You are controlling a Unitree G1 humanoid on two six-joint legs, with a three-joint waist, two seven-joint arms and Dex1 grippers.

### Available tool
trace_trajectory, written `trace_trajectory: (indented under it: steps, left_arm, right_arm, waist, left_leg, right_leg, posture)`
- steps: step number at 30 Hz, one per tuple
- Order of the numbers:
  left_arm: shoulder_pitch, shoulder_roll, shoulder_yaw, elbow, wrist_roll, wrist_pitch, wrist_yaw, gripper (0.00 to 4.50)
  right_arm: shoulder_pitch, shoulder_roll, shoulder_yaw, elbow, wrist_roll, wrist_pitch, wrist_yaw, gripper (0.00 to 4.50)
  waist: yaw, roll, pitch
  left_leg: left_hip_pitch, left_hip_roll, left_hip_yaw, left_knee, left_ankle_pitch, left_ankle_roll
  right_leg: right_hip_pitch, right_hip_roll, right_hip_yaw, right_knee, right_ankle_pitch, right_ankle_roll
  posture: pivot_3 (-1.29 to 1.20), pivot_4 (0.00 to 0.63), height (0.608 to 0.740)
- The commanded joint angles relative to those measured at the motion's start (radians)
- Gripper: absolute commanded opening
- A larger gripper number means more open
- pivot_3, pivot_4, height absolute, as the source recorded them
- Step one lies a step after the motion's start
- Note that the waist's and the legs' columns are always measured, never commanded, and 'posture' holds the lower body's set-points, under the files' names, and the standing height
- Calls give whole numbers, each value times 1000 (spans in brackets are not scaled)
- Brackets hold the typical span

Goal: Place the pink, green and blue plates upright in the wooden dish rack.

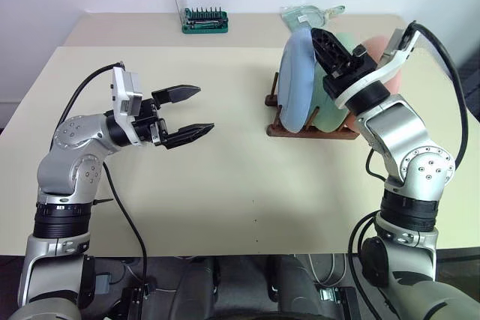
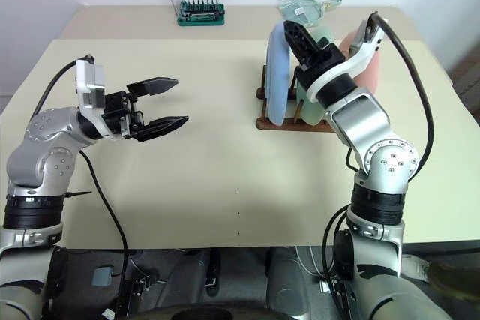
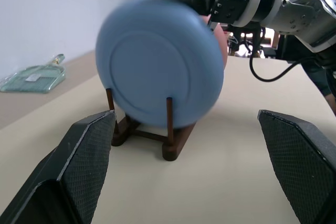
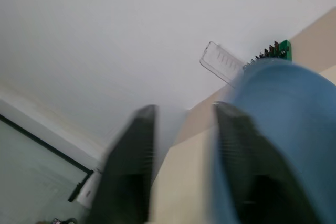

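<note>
The wooden dish rack (image 1: 311,131) was a small dark brown frame of two base rails with thin upright pegs, sitting on the cream table (image 1: 225,200) toward its right side. Its rails ran left to right across the table as the head camera saw it. Three plates stood on edge in it, side by side along the rails: the blue plate (image 1: 297,80) at the left end, the green plate (image 1: 339,88) in the middle and the pink plate (image 1: 384,54) at the right, mostly hidden behind the arm.

The right gripper (image 1: 330,49) was raised against the upper edge of the blue plate, pointing away from the robot. Its fingers (image 4: 131,171) stood apart in the right wrist view, with the blue rim blurred beside one of them; it seemed to have let go, though the blur left contact unclear.

The left gripper (image 1: 187,114) hung over bare table well to the left of the rack, jaws spread wide and holding nothing, pointing toward the plates.

The left wrist view showed the blue plate's round underside with its foot ring, leaning between two pegs, which the head views gave only edge-on. The head views showed a green bit case (image 1: 205,22) with its clear lid up at the far edge.
</note>
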Motion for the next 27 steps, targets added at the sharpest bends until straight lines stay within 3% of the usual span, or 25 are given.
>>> trace_trajectory:
  steps: [1,2,3,11,16,21,27]
  left_arm:
    - [-3,2,2,-25,5,-14,1,4500]
    - [-3,2,1,-25,5,-13,0,4500]
    - [-2,2,0,-24,4,-12,-1,4500]
    - [-5,-2,-4,-19,1,-11,-6,4500]
    - [0,-7,-4,-21,3,-16,-6,4500]
    - [13,-11,-12,-21,16,-32,-13,4500]
    - [51,20,-21,-38,31,-33,-38,4500]
  right_arm:
    - [-22,-27,5,-40,-50,2,26,3889]
    - [-26,-31,9,-43,-68,0,32,4334]
    - [-32,-26,8,-47,-69,-4,35,4425]
    - [-55,-34,-28,-83,-92,-41,161,4425]
    - [44,-184,-78,-183,-124,-21,544,4425]
    - [313,-403,-102,-223,-286,-24,967,4425]
    - [541,-526,-152,-181,-425,-93,1291,4425]
  waist:
    - [0,0,0]
    - [0,0,0]
    - [0,0,0]
    - [2,0,0]
    - [7,0,0]
    - [8,0,0]
    - [1,0,0]
  left_leg:
    - [0,0,0,0,0,0]
    - [0,0,0,0,0,0]
    - [0,0,0,0,0,0]
    - [0,0,0,0,0,0]
    - [0,0,0,0,-1,1]
    - [0,0,0,0,-1,2]
    - [2,0,0,1,-1,2]
  right_leg:
    - [0,0,0,0,0,0]
    - [0,0,0,0,0,0]
    - [0,0,0,0,0,0]
    - [0,0,0,0,0,0]
    - [0,0,0,-1,0,0]
    - [2,0,-1,-3,0,0]
    - [2,0,0,-1,0,0]
  posture:
    - [0,150,740]
    - [0,150,740]
    - [0,150,740]
    - [0,150,740]
    - [0,150,740]
    - [0,150,740]
    - [0,150,740]
